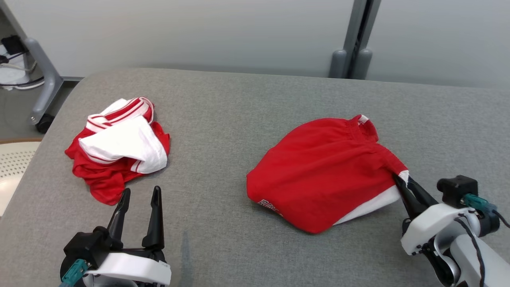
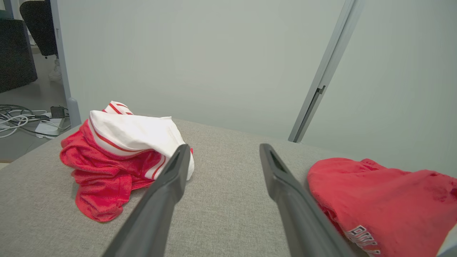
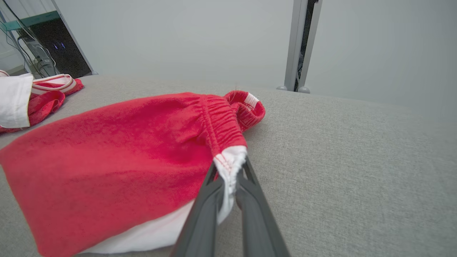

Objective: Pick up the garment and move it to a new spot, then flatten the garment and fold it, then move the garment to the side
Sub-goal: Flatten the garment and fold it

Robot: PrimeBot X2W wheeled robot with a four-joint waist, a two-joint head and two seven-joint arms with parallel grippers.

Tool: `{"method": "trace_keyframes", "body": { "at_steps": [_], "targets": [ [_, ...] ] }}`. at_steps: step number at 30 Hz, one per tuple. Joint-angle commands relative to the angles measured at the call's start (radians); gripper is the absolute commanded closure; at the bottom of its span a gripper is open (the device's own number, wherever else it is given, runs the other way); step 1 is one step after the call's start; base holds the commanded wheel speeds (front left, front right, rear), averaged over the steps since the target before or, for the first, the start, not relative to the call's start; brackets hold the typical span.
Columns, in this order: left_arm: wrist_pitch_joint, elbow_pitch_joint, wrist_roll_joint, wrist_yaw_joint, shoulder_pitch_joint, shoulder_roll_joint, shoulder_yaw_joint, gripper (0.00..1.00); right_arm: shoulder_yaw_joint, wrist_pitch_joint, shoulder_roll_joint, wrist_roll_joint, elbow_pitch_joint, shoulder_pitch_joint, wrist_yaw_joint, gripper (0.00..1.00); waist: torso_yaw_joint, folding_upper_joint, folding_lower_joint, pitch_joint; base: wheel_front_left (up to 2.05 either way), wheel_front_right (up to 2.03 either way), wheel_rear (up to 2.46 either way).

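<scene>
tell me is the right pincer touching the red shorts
Touching. The right wrist view shows the right pincer closed on the white-trimmed waistband corner of the red shorts, with the fabric pinched between its two fingers.

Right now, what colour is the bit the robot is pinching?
White corner of the red garment; best in the right wrist view.

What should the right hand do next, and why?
Probably lift a little. The right hand is shut on the white waistband corner of the red shorts, which otherwise lie slack on the grey surface. The left hand is open and touches no cloth, so a small raise should test the grip before the shorts are carried to a new spot.
</scene>
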Motion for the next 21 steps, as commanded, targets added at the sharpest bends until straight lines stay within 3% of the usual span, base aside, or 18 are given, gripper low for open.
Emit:
{"method": "trace_keyframes", "body": {
  "at_steps": [1, 9, 15, 21],
  "targets": [
    [0.0, 0.003, -0.005, -0.009, -0.005, 0.003, 0.004, 0.0, -0.028, -0.005, -0.018, -0.008, -0.039, 0.036, 0.0, 1.0, -0.034, 0.0, 0.0, -0.011, 0.0, 0.0, 0.0],
    [0.0, 0.012, -0.01, -0.02, -0.006, 0.003, 0.0, 0.0, -0.201, -0.005, -0.062, -0.024, -0.191, 0.217, 0.0, 1.0, -0.092, 0.0, 0.0, -0.008, 0.0, 0.0, 0.0],
    [0.0, 0.02, -0.011, -0.025, -0.015, 0.004, -0.006, 0.0, -0.289, -0.005, -0.074, -0.031, -0.177, 0.293, 0.0, 1.0, -0.098, 0.0, 0.0, -0.008, 0.0, 0.0, 0.0],
    [0.0, 0.026, -0.006, -0.028, -0.014, 0.003, -0.003, 0.0, -0.329, -0.003, -0.048, -0.04, -0.17, 0.314, 0.0, 1.0, -0.097, 0.0, 0.0, -0.012, 0.0, 0.0, 0.0]
  ]
}}
